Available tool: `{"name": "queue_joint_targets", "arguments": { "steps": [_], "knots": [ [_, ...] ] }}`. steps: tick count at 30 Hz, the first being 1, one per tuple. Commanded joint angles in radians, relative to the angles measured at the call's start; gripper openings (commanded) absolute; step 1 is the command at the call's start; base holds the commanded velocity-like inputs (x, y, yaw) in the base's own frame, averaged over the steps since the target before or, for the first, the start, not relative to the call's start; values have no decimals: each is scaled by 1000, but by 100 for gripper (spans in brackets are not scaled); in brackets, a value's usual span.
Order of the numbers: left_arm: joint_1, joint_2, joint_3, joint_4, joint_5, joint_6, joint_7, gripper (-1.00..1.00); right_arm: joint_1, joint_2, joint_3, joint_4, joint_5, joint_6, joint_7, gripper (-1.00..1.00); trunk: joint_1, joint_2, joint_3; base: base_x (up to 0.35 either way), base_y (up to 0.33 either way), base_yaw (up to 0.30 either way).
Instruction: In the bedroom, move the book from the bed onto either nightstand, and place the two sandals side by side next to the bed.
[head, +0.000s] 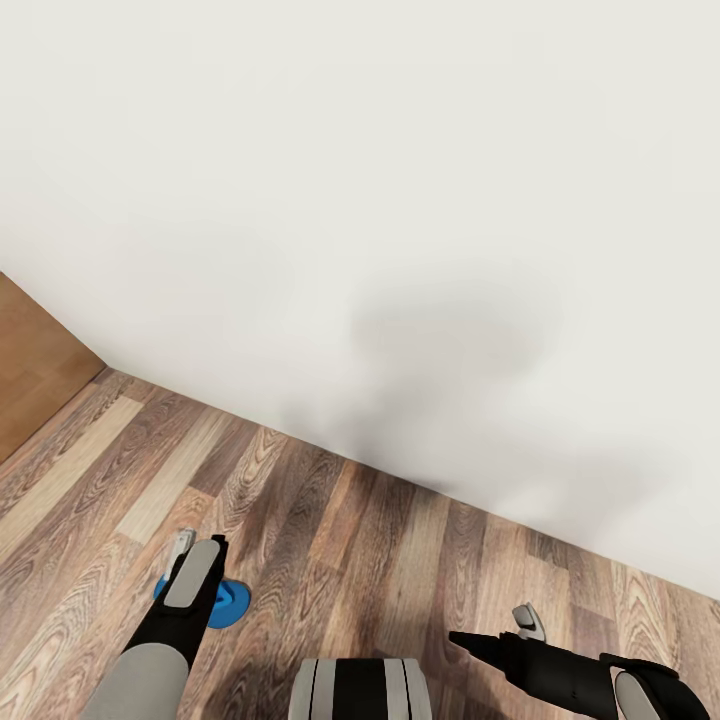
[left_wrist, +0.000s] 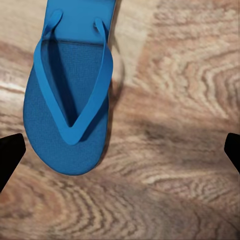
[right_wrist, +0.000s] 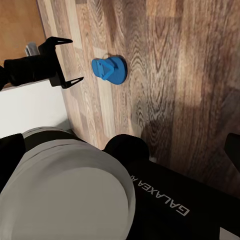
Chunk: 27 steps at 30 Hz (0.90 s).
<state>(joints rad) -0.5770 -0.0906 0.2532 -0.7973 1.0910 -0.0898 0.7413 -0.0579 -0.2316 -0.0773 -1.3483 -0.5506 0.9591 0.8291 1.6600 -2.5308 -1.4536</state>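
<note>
The left tool (right_wrist: 62, 62) is hanging wide open and empty above a blue sandal (left_wrist: 70, 100) lying flat on the wood floor (head: 350, 540), near the white wall (head: 400, 200). The right tool's (head: 490, 635) opening cannot be told.

A plain white wall (head: 380, 200) fills the head view from nine o'clock across twelve to three. Its base runs diagonally from nine o'clock down toward four, carrying a soft grey shadow (head: 450, 350) near centre. A brown panel (head: 35, 370), perhaps a door, stands at nine o'clock, meeting the wall at a corner.
</note>
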Motion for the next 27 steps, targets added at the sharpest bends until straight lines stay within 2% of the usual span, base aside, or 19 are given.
{"name": "queue_joint_targets", "arguments": {
  "steps": [1,20,27],
  "knots": [
    [0,-1,1,-1,10,-9,0,100,0,0,-1,0,1,4,4,100,0,0,-1,0,0,0],
    [-3,0,1,7,10,-8,-11,100,0,0,-1,0,1,4,4,100,0,0,-1,0,0,0],
    [-3,0,1,7,10,-8,-11,100,0,0,-1,0,1,4,4,100,3,-2,-28,0,0,0]
  ]
}}
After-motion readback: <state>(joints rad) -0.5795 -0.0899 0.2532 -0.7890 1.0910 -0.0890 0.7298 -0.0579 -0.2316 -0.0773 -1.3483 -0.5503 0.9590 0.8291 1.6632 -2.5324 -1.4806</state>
